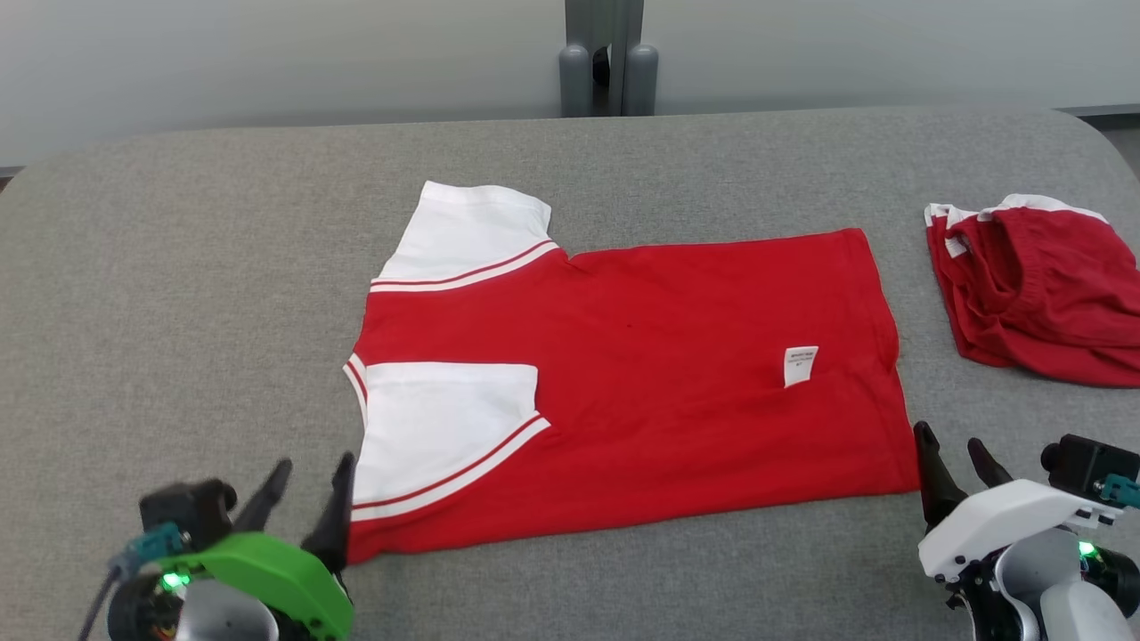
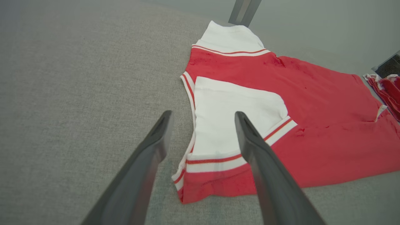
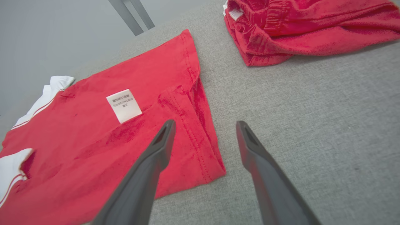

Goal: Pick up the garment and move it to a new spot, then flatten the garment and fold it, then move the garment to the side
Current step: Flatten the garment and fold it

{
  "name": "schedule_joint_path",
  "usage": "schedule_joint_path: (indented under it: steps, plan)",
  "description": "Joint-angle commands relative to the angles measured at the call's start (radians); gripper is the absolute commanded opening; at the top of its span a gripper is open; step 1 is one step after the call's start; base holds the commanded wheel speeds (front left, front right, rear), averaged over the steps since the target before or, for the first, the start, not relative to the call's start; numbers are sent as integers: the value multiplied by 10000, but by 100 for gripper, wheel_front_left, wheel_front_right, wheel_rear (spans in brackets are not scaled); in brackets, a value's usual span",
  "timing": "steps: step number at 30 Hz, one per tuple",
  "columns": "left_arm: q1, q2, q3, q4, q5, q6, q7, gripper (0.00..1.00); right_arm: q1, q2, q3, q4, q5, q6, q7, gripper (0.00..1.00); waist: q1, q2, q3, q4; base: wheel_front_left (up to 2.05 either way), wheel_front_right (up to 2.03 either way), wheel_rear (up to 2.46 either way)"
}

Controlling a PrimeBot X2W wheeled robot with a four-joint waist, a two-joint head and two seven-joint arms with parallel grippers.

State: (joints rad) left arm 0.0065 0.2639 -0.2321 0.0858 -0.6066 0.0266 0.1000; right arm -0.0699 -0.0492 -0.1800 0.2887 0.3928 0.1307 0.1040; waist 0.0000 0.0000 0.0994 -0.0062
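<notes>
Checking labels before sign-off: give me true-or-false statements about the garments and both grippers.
1. The red T-shirt with white sleeves lies flat on the grey fabric table. True.
2. The left gripper is clamped on the T-shirt. False: it is open, holding nothing, at the shirt's near left corner.
3. A white care label shows on the T-shirt. True.
4. The crumpled red garment lies on top of the T-shirt. False: it lies apart, to the robot's right.
5. The right gripper is open. True.
</notes>
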Motion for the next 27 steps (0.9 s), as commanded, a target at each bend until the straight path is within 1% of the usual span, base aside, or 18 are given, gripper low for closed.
schedule_joint_path:
  steps: [1,5,8,11,15,20,27]
  plan:
    - [-513,254,42,-95,168,-75,132,100,-89,-28,99,-214,-104,-2,38,100,0,0,21,-52,0,0,0]
    - [-1858,938,29,-208,465,-350,666,100,-421,-26,510,-795,-333,-2,294,100,0,0,207,-216,0,0,0]
    - [-3183,1383,17,-121,624,-647,1207,100,-814,-31,894,-1144,-588,-2,549,100,0,0,510,-426,0,0,0]
    - [-4492,1708,73,142,501,-887,1773,100,-1285,-29,1228,-1327,-713,-2,711,100,0,0,902,-666,0,0,0]
    - [-6236,2116,-2,868,507,-1147,2472,100,-2008,-26,1710,-1390,-833,-2,842,100,0,0,1552,-1078,0,0,0]
    - [-7936,2331,-189,1944,461,-1324,3111,100,-2837,-28,2276,-1316,-843,-2,827,100,0,0,2422,-1687,0,0,0]
    - [-9122,2413,-526,3291,309,-1451,3790,100,-3730,-18,2905,-1195,-664,-2,647,100,0,0,3469,-2452,0,0,0]
